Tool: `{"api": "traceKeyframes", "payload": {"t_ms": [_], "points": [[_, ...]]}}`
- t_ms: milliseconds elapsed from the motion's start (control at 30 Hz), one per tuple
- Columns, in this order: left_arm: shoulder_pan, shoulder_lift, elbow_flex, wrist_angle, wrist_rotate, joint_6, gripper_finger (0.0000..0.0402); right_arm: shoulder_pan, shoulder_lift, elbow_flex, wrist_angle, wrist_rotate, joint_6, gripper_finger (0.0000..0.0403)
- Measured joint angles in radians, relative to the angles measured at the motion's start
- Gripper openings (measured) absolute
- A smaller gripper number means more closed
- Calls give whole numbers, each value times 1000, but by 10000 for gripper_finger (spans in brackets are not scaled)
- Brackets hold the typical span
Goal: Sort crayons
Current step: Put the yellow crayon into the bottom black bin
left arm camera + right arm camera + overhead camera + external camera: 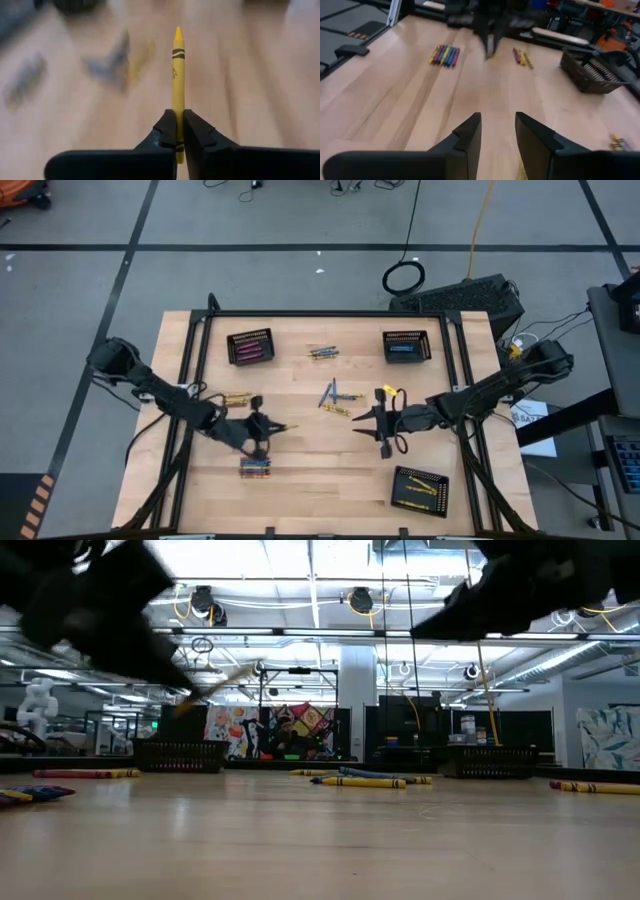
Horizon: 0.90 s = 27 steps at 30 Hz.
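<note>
My left gripper [268, 426] hovers over the table's near left part, shut on a yellow crayon [178, 70] whose tip points toward the table's right. In the low view, that crayon [225, 680] hangs well above the wood. My right gripper [497, 132] stands open over the middle right [383, 420], nothing between its fingers. Loose crayons lie flat in groups: a mixed row [255, 468] near the front, a few [237, 398] at the left, some [335, 396] in the middle and some [322, 352] farther back. My left gripper pinches the yellow crayon near its blunt end [178, 112] between the two fingers [165, 131]. The fingers run along the crayon, so most of its length and its pointed tip [178, 32] stick out ahead of them. It is lifted clear of the table.
Three black mesh baskets stand on the table: one with pink sticks at the far left [250, 346], one with blue at the far right [406, 346], one with yellow at the near right [420, 490]. A black frame [330, 313] borders the wooden top.
</note>
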Motion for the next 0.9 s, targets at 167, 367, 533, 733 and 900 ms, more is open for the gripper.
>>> {"api": "traceKeyframes", "payload": {"t_ms": [167, 367, 533, 733, 900], "points": [[61, -1, 1, 408, 75, 291, 2, -2, 166, -72, 411, -38, 23, 105], [95, -1, 33, 638, 178, 529, 1, -16, 337, -28, 970, -58, -135, 120], [106, 7, 107, 640, 225, 567, 1, -28, 359, 102, 946, -54, -246, 150], [103, 48, 148, 606, 231, 562, 0, -32, 365, 260, 732, -64, -295, 181], [98, 87, 156, 614, 230, 566, 0, -33, 364, 347, 590, -79, -290, 179]]}}
